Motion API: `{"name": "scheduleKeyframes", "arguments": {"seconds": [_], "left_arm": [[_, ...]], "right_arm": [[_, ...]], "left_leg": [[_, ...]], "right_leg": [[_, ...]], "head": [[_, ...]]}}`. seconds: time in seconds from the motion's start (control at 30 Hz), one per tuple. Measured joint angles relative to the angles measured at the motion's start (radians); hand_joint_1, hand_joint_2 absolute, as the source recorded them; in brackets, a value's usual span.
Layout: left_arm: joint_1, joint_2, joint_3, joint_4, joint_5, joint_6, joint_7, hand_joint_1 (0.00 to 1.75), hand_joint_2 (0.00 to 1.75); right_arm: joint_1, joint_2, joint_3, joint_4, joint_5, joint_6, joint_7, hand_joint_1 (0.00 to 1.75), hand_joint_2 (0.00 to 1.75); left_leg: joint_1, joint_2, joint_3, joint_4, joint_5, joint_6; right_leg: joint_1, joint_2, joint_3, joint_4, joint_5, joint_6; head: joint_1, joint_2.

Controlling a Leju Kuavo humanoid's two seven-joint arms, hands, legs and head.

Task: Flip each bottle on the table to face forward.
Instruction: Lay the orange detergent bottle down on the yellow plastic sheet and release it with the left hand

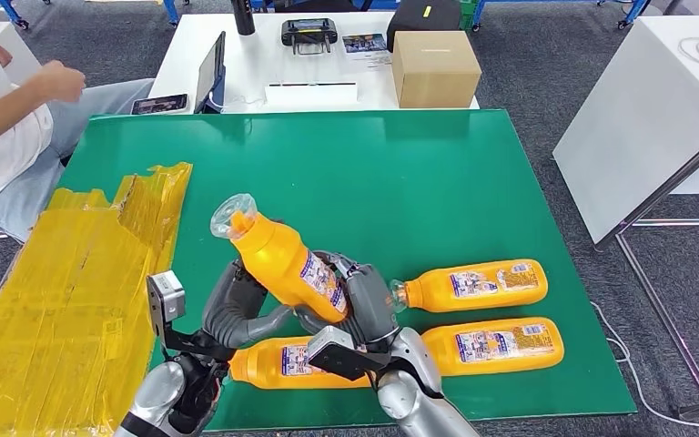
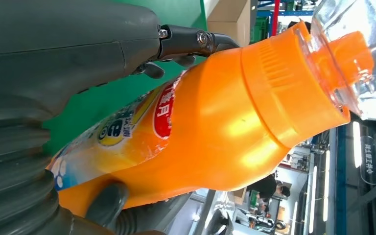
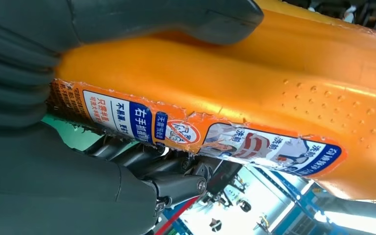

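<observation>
Both hands, left hand [image 1: 237, 309] and right hand [image 1: 364, 305], clamp one raised bottle [image 1: 282, 259], cap toward eleven o'clock; three bottles [image 1: 478, 284] lie flat on the green table [image 1: 400, 173].

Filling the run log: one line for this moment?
left hand and right hand: both hold raised bottle | bottle: tilted, off green table | three bottles lying flat

We count four orange bottles: one raised bottle [image 1: 282, 261] between our left hand [image 1: 237, 309] and right hand [image 1: 364, 305], three lying bottles [image 1: 482, 284] [image 1: 501, 346] [image 1: 287, 361] beside and under them.
</observation>
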Motion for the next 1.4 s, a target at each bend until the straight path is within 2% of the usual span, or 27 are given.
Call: {"name": "scheduleKeyframes", "arguments": {"seconds": [0.7, 0.73, 0.83, 0.87, 1.4], "left_arm": [[-0.003, 0.000, 0.015, 0.017, 0.012, 0.001, 0.002, 0.01, 1.75], [-0.003, 0.000, 0.015, 0.018, 0.012, 0.001, 0.002, 0.24, 1.75], [-0.004, 0.000, 0.015, 0.021, 0.016, 0.002, 0.004, 1.50, 1.75], [-0.004, 0.000, 0.015, 0.024, 0.019, 0.004, 0.004, 1.71, 1.75], [-0.014, -0.012, 0.029, 0.040, 0.058, 0.068, 0.019, 1.75, 1.75]], "right_arm": [[-0.007, 0.005, 0.028, 0.048, 0.014, 0.000, 0.006, 1.75, 1.75], [-0.007, 0.005, 0.028, 0.049, 0.014, 0.000, 0.006, 1.75, 1.75], [-0.009, 0.005, 0.029, 0.051, 0.014, 0.000, 0.006, 1.75, 1.75], [-0.009, 0.005, 0.030, 0.051, 0.014, 0.000, 0.006, 1.75, 1.75], [-0.019, 0.006, 0.033, 0.056, 0.013, -0.005, 0.014, 1.75, 1.75]], "left_leg": [[0.000, 0.000, 0.000, 0.000, 0.000, 0.000], [0.000, 0.000, 0.000, 0.000, 0.000, 0.000], [0.000, 0.000, 0.000, 0.000, 0.000, 0.000], [0.000, 0.000, 0.000, 0.000, 0.000, 0.000], [0.000, 0.000, 0.000, 0.000, 0.000, 0.000]], "right_leg": [[0.000, 0.000, 0.000, 0.000, 0.000, 0.000], [0.000, 0.000, 0.000, 0.000, 0.000, 0.000], [0.000, 0.000, 0.000, 0.000, 0.000, 0.000], [0.000, 0.000, 0.000, 0.000, 0.000, 0.000], [0.000, 0.000, 0.000, 0.000, 0.000, 0.000]], "head": [[0.000, 0.000], [0.000, 0.000], [0.000, 0.000], [0.000, 0.000], [0.000, 0.000]]}}
